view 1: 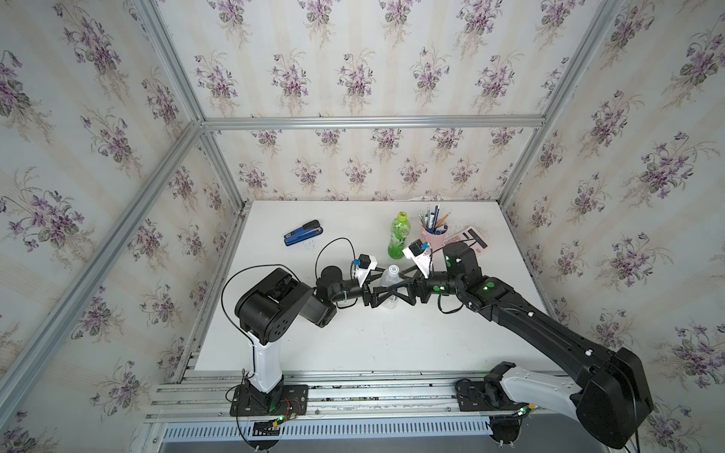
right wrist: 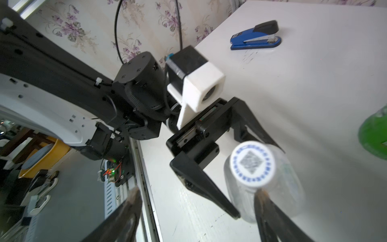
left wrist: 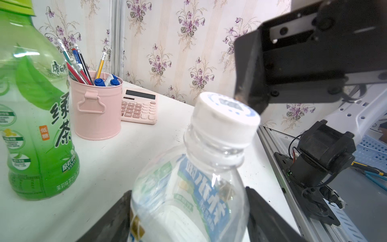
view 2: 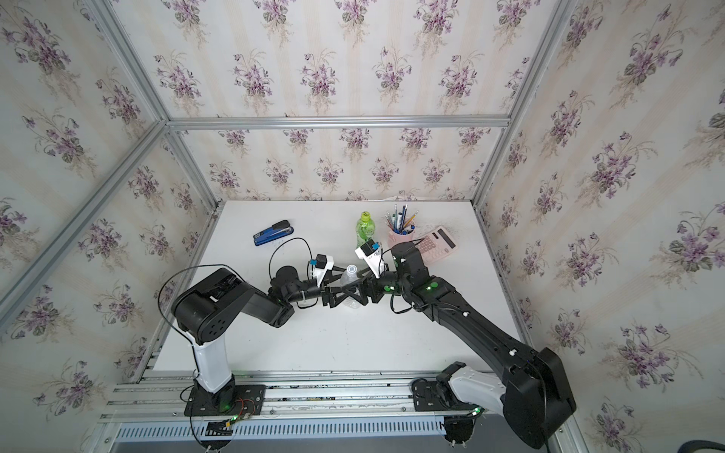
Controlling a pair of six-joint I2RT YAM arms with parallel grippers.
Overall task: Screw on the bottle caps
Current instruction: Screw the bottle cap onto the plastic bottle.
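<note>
Left wrist view: found left gripper (left wrist: pixel 189 213) clamped round clear bottle (left wrist: pixel 178 184) mid-table, white cap (left wrist: pixel 227 117) seated on neck. Noted right gripper (right wrist: pixel 196 189) spread wide, empty, one finger beside that cap. Farther back, found green bottle (view 1: pixel 399 241) wearing yellow-green cap (view 1: pixel 401 216). Judged final tightening of white cap possibly outstanding. Counted two bottles, two caps, one stapler (view 1: pixel 304 233), one pink pen cup (view 1: pixel 431 236), one calculator (view 1: pixel 470 236).
</note>
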